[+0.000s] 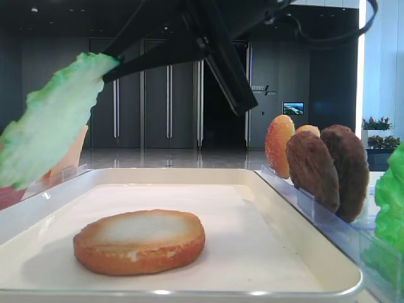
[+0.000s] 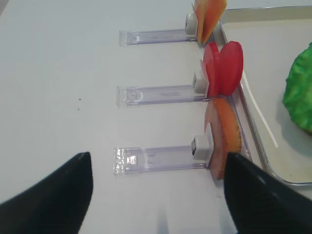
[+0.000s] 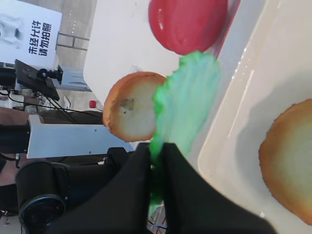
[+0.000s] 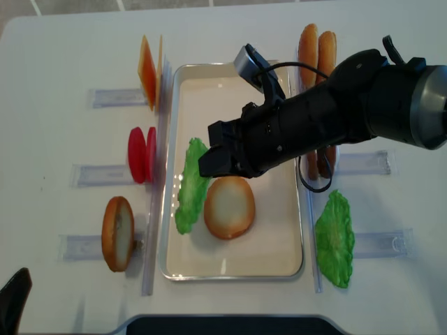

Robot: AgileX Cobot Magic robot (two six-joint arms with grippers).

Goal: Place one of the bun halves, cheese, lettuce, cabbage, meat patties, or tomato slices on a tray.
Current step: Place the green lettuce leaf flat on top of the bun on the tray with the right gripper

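A white table (image 4: 56,42) carries clear plastic holders (image 2: 158,158) lying in rows on its left and right sides. Far behind it stand dark wall panels (image 1: 158,95), a small lit screen (image 1: 293,108) and potted plants (image 1: 377,124) at far right. A white sign with black characters (image 3: 29,29) stands off the table.

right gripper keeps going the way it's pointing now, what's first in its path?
Probably the tray's left rim, then the tomato slices just beyond it. The right gripper, shut on the lettuce leaf, points left across the tray; its height above the rim is unclear.
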